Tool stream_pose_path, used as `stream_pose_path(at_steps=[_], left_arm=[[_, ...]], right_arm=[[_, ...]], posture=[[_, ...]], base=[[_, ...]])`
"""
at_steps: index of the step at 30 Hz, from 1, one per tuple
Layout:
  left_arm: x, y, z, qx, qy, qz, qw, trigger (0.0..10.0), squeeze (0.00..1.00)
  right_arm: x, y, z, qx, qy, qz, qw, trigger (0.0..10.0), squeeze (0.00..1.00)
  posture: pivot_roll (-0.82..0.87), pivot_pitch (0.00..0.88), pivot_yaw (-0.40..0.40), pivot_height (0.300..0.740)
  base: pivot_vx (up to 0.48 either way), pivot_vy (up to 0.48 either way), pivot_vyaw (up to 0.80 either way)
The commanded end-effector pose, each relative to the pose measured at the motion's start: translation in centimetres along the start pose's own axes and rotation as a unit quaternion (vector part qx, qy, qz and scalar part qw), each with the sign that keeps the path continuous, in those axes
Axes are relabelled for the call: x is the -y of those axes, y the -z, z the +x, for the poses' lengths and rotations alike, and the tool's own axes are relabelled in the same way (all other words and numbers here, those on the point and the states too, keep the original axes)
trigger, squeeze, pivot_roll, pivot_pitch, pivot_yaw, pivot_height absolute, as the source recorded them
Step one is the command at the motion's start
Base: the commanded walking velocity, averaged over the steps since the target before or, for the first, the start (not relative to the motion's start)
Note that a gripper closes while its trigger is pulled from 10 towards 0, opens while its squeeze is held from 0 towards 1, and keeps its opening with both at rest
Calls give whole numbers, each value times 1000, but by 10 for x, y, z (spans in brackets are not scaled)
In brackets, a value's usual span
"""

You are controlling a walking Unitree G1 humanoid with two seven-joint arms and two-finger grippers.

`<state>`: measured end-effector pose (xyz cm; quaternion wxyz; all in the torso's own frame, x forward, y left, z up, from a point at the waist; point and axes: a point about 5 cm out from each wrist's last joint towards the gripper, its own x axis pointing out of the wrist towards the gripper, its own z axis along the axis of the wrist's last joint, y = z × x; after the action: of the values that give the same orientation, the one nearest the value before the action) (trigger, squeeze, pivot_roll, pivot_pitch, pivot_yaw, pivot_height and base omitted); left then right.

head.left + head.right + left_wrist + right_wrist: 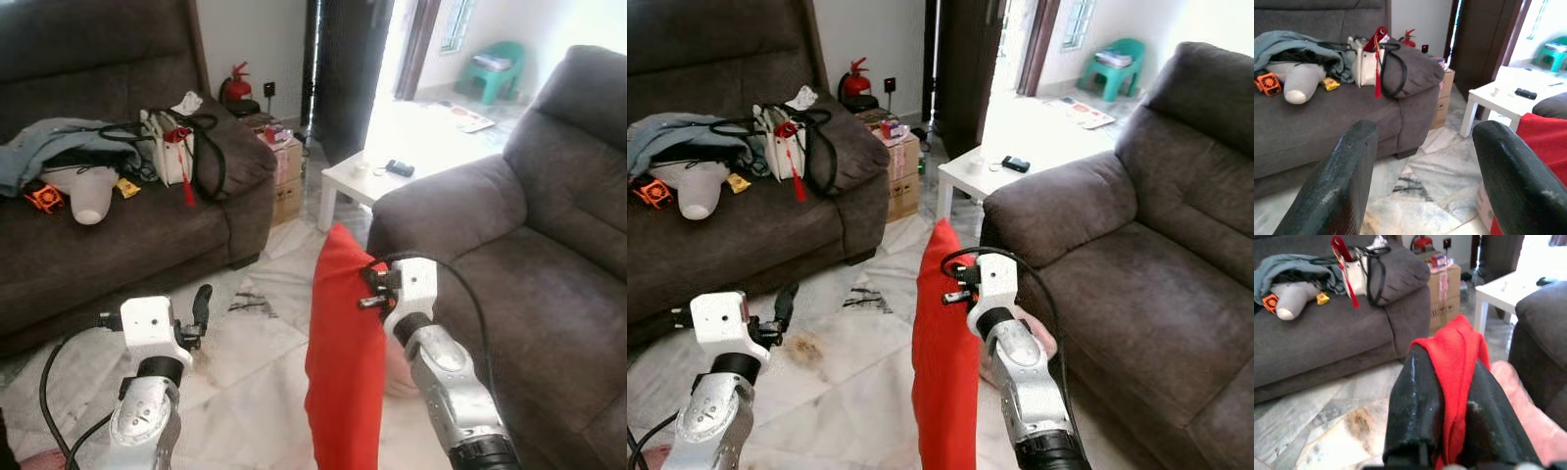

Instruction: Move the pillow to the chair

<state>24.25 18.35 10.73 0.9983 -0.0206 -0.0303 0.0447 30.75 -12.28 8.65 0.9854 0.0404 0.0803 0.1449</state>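
Observation:
A red pillow (343,352) hangs upright in front of me, pinched at its upper edge by my right gripper (370,284), which is shut on the fabric (1457,396). The pillow dangles over the marble floor just left of the grey armchair (529,264) on my right. My left gripper (201,304) is held out low at the left, open with nothing between its fingers (1342,181), and points toward the sofa and floor.
A dark sofa (118,235) at the left carries clothes, a white bag (167,142) and small items. Cardboard boxes (284,171), a fire extinguisher (235,86) and a white side table (362,181) stand behind. A pink item (1528,416) lies by the armchair's base.

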Motion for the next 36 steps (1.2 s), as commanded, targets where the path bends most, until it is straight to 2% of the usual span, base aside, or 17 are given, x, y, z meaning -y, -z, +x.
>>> stream_pose_path(at_steps=[1, 4, 19, 36], left_arm=[[3, 0, 1, 2, 5, 7, 1000, 10000, 0], [4, 0, 2, 0, 8, 8, 1000, 10000, 0], [4, 0, 3, 1, 9, 10, 1000, 10000, 0], [2, -2, 6, 5, 5, 18, 1000, 10000, 0]], right_arm=[[1, -33, 5, 74, -1, -5, 997, 10000, 0], [3, -34, 7, 68, 5, -9, 998, 10000, 0], [1, -28, 8, 56, 5, -8, 998, 10000, 0], [6, -29, 10, 52, 21, -12, 998, 10000, 0]], posture=[[67, 0, -47, 740], [67, 0, -47, 740], [69, 0, -43, 740], [73, 0, -45, 740]], base=[[0, 0, 0], [0, 0, 0], [0, 0, -800], [0, 0, -800]])
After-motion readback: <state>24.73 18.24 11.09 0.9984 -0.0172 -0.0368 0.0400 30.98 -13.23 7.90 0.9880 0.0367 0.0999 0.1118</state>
